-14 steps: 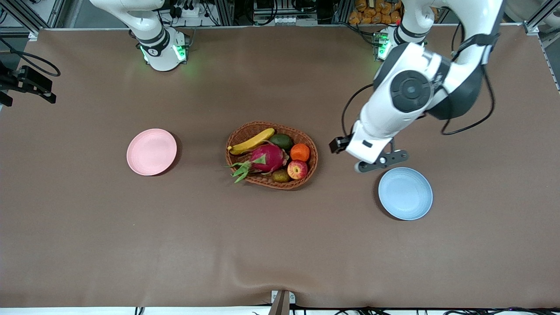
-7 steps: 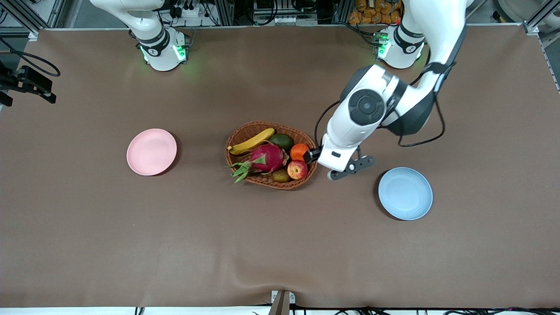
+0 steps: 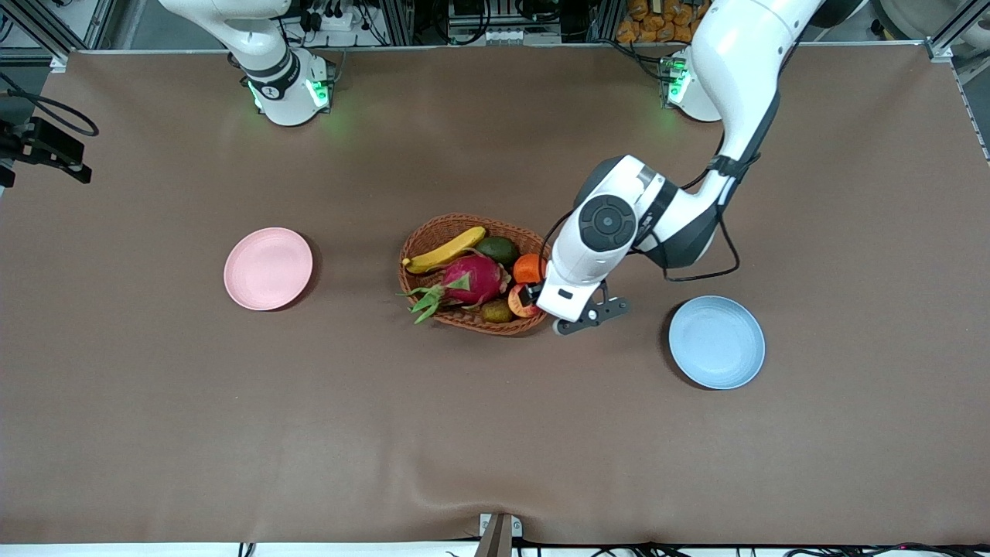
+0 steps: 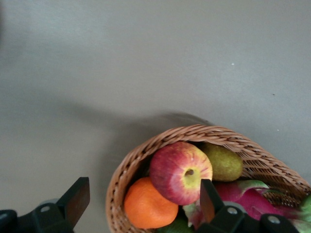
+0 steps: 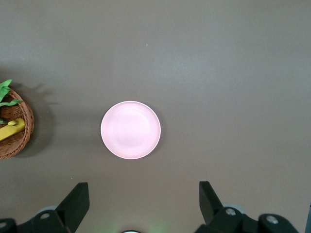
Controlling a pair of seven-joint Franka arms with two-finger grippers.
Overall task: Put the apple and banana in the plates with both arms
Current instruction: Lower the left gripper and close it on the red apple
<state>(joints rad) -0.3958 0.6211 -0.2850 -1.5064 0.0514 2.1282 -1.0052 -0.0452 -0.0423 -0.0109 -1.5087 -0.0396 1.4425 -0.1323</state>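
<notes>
I'm hovering the left gripper (image 4: 141, 204), jaws apart, over the apple (image 4: 181, 172) in the basket (image 4: 233, 141); next I'm dropping straight down to clamp. The right gripper (image 5: 141, 206), also apart, is waiting high over the pink plate (image 5: 130, 129).

apple (image 3: 519, 303) half hidden under left arm, basket (image 5: 14, 136) cut off at edge

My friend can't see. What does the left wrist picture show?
A red and yellow apple lies in a woven basket beside an orange, with the open left end effector over them. Brown table fills the rest.
</notes>
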